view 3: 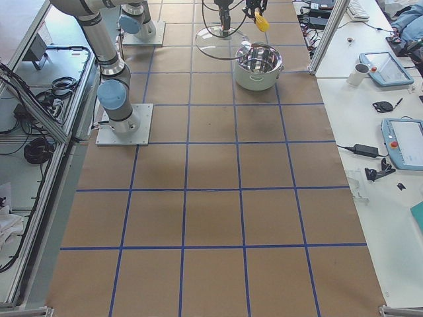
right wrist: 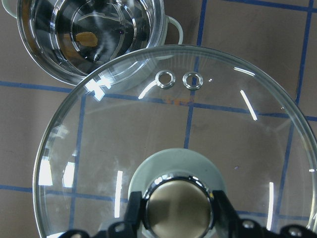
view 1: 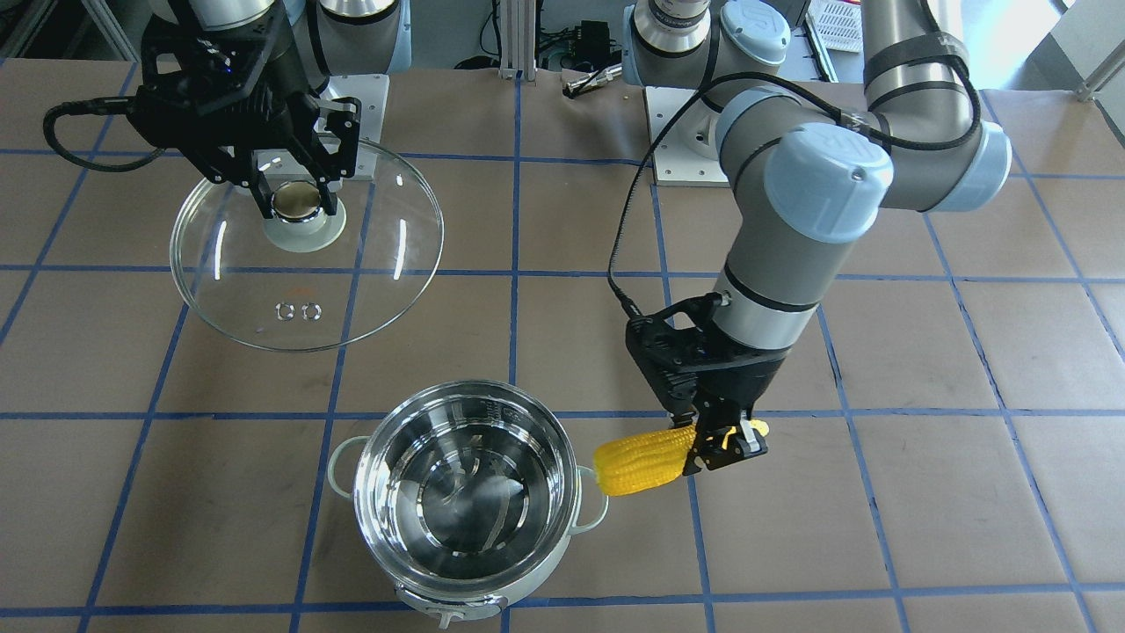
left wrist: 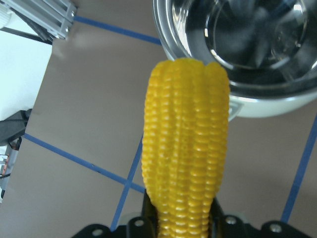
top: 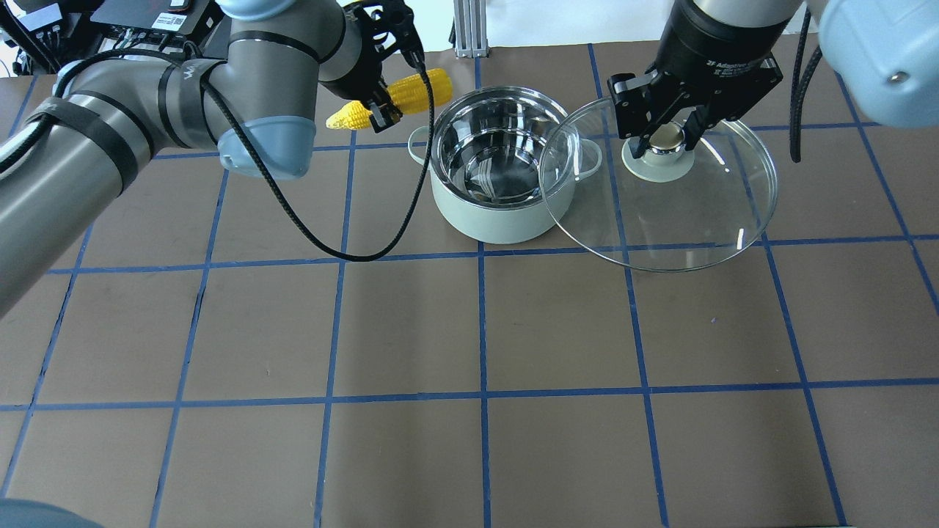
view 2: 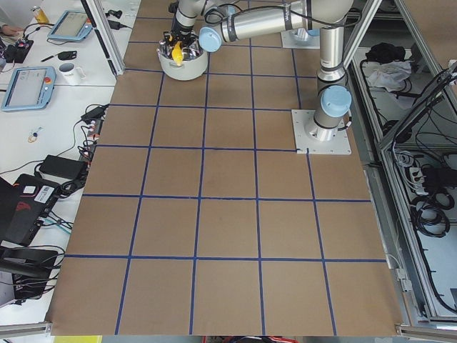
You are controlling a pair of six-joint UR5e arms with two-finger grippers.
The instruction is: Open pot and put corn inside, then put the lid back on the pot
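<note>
Corn (view 1: 637, 464): left gripper (view 1: 716, 444); lid (view 1: 352, 264): right gripper (view 1: 297, 204); front view adds pot (view 1: 466, 497) tab (view 1: 450, 608).

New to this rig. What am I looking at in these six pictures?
Two robot arms at a table covered in brown paper with a blue tape grid. Two pictures look down from above, one from behind the robot and one facing it, so sides swap. Two look along the table from its ends. Two come from cameras on the wrists. On the table stands an open pot, empty. The left arm has its jaws shut on a yellow corn cob, held beside the pot's rim. The right arm has its jaws shut on the knob of the glass lid, held off to the pot's side.
</note>
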